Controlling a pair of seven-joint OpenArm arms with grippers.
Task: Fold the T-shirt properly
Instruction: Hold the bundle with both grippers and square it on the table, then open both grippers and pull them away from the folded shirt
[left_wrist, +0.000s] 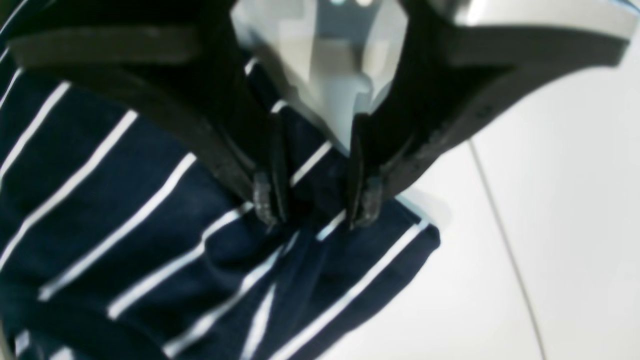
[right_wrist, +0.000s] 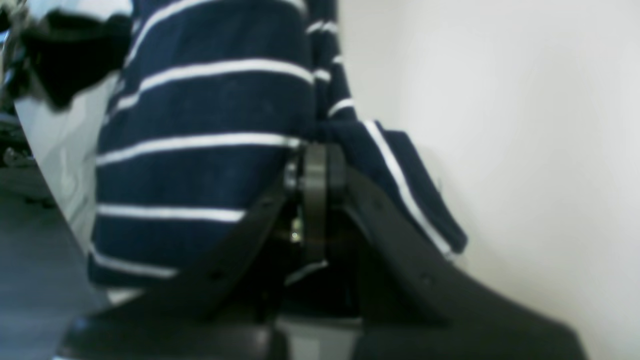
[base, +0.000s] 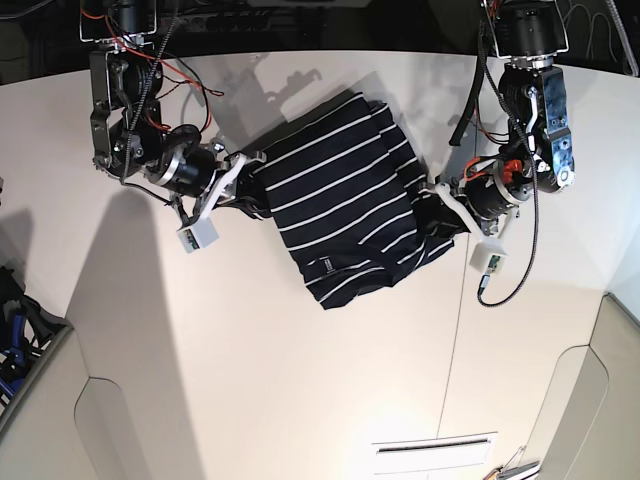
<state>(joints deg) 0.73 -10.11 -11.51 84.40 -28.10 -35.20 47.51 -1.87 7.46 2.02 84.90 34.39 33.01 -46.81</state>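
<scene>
A white tabletop (base: 300, 380) lies under a navy T-shirt (base: 345, 195) with thin white stripes, held up crumpled between two robot arms near the far edge. The left claw (left_wrist: 315, 210) holds the cloth by one corner, its two tips a little apart with a ridge of fabric bunched between them. The right claw (right_wrist: 315, 165) is clamped together on the shirt's opposite edge

I count one striped T-shirt (base: 345, 200), one white table (base: 300, 380) under it, and my two pincers: left (base: 432, 205) at three o'clock, right (base: 240, 180) at nine.
</scene>
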